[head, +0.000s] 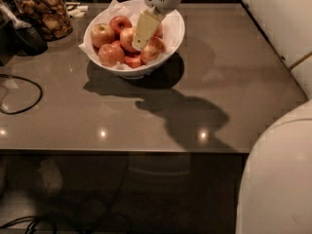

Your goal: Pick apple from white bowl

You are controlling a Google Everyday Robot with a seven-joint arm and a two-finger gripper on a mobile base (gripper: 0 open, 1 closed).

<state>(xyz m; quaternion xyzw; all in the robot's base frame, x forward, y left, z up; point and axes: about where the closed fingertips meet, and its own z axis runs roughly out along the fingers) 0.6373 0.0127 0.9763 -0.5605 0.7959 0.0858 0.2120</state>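
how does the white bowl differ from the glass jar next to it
The white bowl is wide, open and opaque; the glass jar is narrower and see-through. The white bowl holds red apples on crumpled paper; the glass jar holds brown snacks. The gripper hangs over the white bowl; the glass jar stands apart from it, to the left. Both stand upright on the grey table.

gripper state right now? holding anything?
Gripper: down inside the white bowl; open, shut or holding cannot be told.
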